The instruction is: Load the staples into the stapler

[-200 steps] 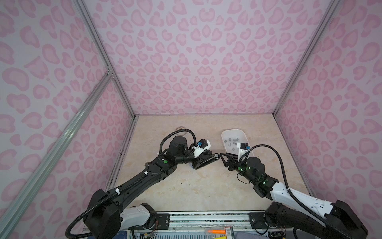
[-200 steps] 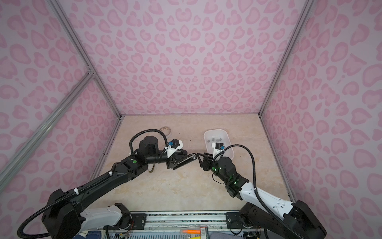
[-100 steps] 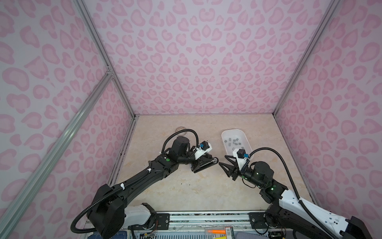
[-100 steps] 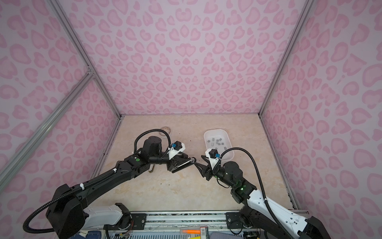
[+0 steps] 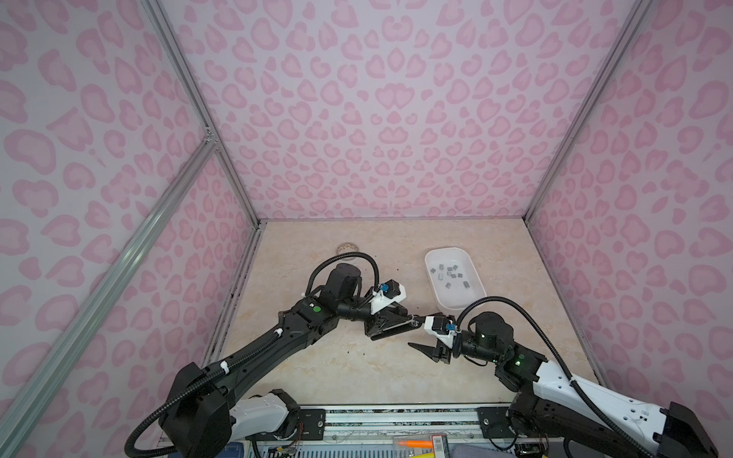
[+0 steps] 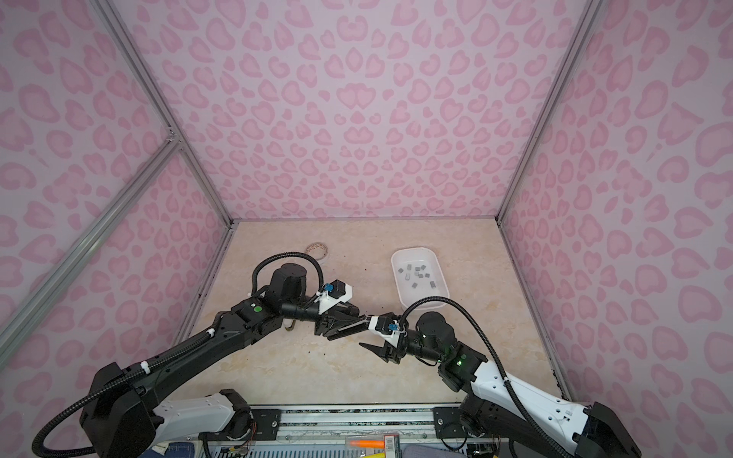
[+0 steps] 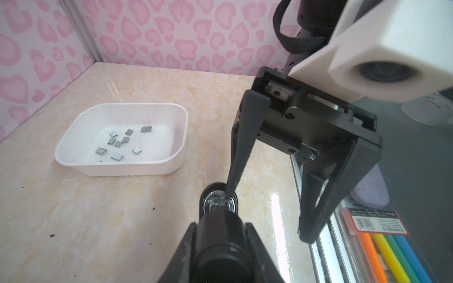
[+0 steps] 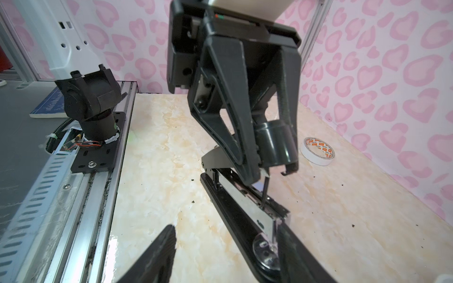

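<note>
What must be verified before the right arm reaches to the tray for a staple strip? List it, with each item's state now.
1. The left gripper clamps the stapler, lid raised: ok.
2. Its magazine is exposed: ok.
3. A strip already lies in the magazine: cannot tell.
4. The right gripper is open and empty: ok.
5. The right gripper is clear of the stapler: not ok, one finger sits at its front end.
6. The staples lie loose in the tray: ok.
</note>
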Action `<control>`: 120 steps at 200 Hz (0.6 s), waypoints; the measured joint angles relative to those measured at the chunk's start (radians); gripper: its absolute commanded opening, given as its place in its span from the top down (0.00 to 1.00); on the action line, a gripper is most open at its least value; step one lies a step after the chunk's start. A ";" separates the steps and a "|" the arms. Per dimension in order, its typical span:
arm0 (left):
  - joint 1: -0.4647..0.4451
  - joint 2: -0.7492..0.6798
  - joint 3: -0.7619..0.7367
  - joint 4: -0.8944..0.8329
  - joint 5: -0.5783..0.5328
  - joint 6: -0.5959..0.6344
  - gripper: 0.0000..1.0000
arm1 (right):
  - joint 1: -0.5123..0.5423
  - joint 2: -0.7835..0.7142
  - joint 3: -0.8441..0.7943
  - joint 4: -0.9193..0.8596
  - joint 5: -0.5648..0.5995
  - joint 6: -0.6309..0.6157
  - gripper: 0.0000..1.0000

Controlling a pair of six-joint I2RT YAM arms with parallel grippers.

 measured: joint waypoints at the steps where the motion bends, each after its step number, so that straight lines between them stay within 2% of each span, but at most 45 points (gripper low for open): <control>1: 0.000 0.000 0.000 -0.001 0.001 0.000 0.96 | 0.000 0.001 0.001 0.000 0.000 0.000 0.34; 63: 0.002 -0.001 0.000 -0.060 -0.019 0.017 0.96 | -0.022 0.132 0.118 -0.043 -0.080 0.013 0.34; 96: -0.005 -0.005 0.000 -0.059 0.039 0.024 0.96 | -0.055 0.144 0.129 -0.064 -0.081 0.040 0.34; 120: -0.002 -0.010 0.000 -0.058 0.051 0.028 0.96 | -0.061 0.143 0.128 -0.060 -0.104 0.047 0.43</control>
